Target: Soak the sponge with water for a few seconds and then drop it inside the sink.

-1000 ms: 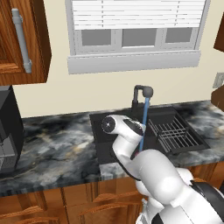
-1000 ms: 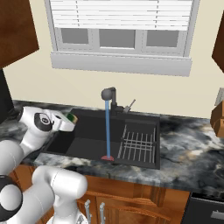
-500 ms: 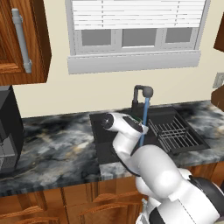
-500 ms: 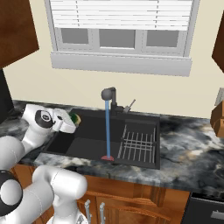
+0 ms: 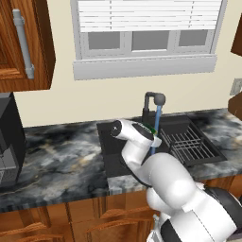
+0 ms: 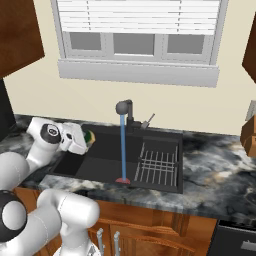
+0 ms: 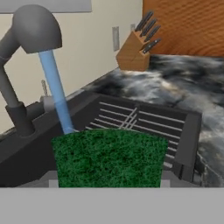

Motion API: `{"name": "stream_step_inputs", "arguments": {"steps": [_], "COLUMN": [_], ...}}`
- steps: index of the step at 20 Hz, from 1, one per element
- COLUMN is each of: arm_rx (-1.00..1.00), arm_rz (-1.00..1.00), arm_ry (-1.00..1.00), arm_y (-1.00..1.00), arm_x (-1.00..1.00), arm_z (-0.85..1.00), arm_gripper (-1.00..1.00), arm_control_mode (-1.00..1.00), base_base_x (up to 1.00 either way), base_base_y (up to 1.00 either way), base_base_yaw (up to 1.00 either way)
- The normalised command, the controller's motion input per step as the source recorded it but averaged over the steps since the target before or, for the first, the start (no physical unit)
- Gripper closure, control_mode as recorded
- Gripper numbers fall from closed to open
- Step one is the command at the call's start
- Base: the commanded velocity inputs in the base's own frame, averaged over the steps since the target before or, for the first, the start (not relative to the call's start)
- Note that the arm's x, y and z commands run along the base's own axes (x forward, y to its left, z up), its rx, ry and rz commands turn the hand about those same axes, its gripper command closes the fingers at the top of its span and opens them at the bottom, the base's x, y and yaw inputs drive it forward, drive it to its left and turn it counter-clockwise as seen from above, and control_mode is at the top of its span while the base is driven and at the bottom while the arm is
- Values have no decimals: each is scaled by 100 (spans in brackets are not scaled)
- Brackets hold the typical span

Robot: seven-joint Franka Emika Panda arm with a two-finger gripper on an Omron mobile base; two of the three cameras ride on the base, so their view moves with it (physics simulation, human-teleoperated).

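While the gripper is clamped on the sponge, green face up toward the hand camera, it's holding it out over the left part of the sink, just beside the faucet. Looks like the idea is to carry it sideways into the water, which runs straight down from the spout to the red drain spot. From the hand camera the stream seems to pass right behind the sponge's far left corner, but I can't tell if it's actually getting wet yet, so I'd call the soak not properly started.

Room-wise, the basin under the sponge is bare, so dropping it later should be easy. Past the water is the wire rack in the right half, then counter and a knife block well away.
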Motion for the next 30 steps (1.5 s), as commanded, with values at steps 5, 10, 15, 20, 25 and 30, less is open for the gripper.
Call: {"name": "stream_step_inputs", "arguments": {"steps": [5, 10, 15, 20, 25, 30], "arm_rx": [7, 6, 3, 0, 0, 0], "arm_rz": [-10, -9, -6, 0, 0, 0], "arm_ry": [-1, 0, 0, 1, 3, 4], "arm_y": [-11, -12, -18, -20, -15, -3], "arm_x": [-28, -23, -1, 2, 9, 0], "arm_z": [0, 0, 0, 0, -1, -1], "arm_gripper": [100, 100, 100, 100, 100, 100], "arm_control_mode": [-100, -100, -100, -100, -100, -100], "base_base_x": [0, 0, 0, 0, 0, 0], "base_base_y": [0, 0, 0, 0, 0, 0], "base_base_yaw": [0, 0, 0, 0, 0, 0]}}
